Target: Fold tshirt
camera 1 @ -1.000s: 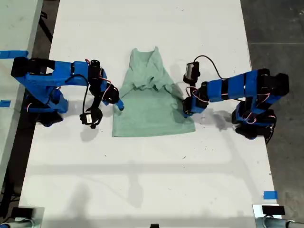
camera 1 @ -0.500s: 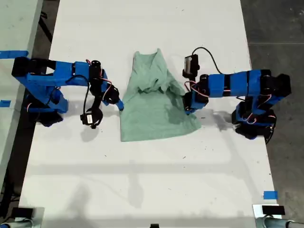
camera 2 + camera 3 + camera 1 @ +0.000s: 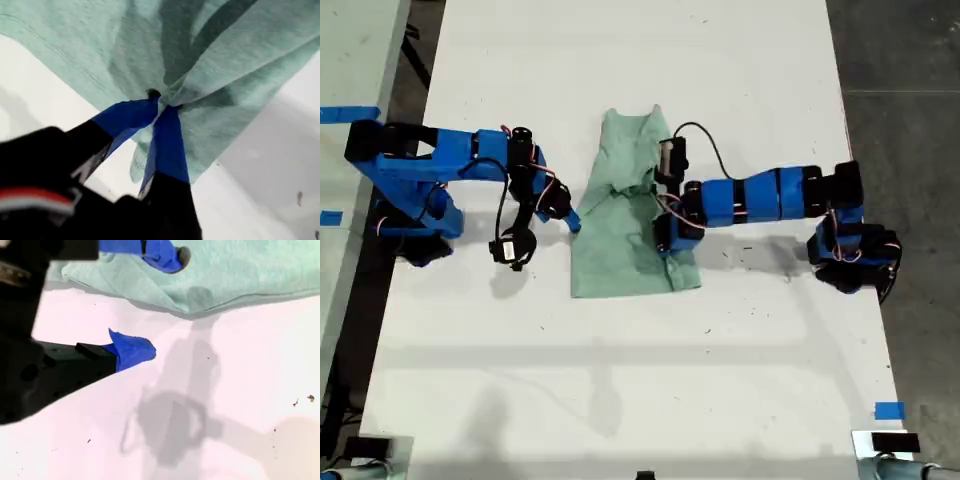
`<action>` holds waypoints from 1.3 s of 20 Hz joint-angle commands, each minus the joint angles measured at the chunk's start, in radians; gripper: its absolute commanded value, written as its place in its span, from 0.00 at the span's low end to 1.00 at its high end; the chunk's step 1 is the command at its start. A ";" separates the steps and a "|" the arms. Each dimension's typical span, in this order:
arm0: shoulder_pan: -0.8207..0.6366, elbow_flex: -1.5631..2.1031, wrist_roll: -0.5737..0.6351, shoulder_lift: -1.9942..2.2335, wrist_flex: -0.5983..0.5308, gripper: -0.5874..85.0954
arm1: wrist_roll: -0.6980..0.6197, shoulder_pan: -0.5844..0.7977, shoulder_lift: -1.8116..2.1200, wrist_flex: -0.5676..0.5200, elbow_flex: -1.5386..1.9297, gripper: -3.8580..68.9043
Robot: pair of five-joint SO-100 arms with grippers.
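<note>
pale mint-green cloth tshirt (image 3: 625,235): just the one, lying on the table

white table top (image 3: 620,380): one main one; there's also a strip of a second pale surface at the exterior view's left edge

blue and black robot arms: two, one coming in from each side of the exterior view

grippers: two total, so my first gripper (image 3: 665,240) and my second gripper (image 3: 570,218)

blue-taped jaws: two on each gripper, four in all

bits of blue tape: three that I can count, two (image 3: 345,113) (image 3: 330,217) at the exterior view's left edge and one (image 3: 888,410) near its lower right corner
</note>
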 commanded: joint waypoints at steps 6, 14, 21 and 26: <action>0.023 -0.074 0.002 0.008 0.000 0.25 | 0.054 -0.041 -0.138 0.002 -0.160 0.45; 0.041 -0.091 -0.012 0.008 0.011 0.25 | 0.040 -0.080 0.140 0.310 -0.311 0.40; 0.043 -0.138 -0.012 0.008 0.049 0.25 | 0.008 -0.058 0.517 0.362 -0.031 0.37; 0.071 -0.173 -0.041 0.006 0.084 0.24 | 0.011 -0.015 0.695 0.354 0.245 0.37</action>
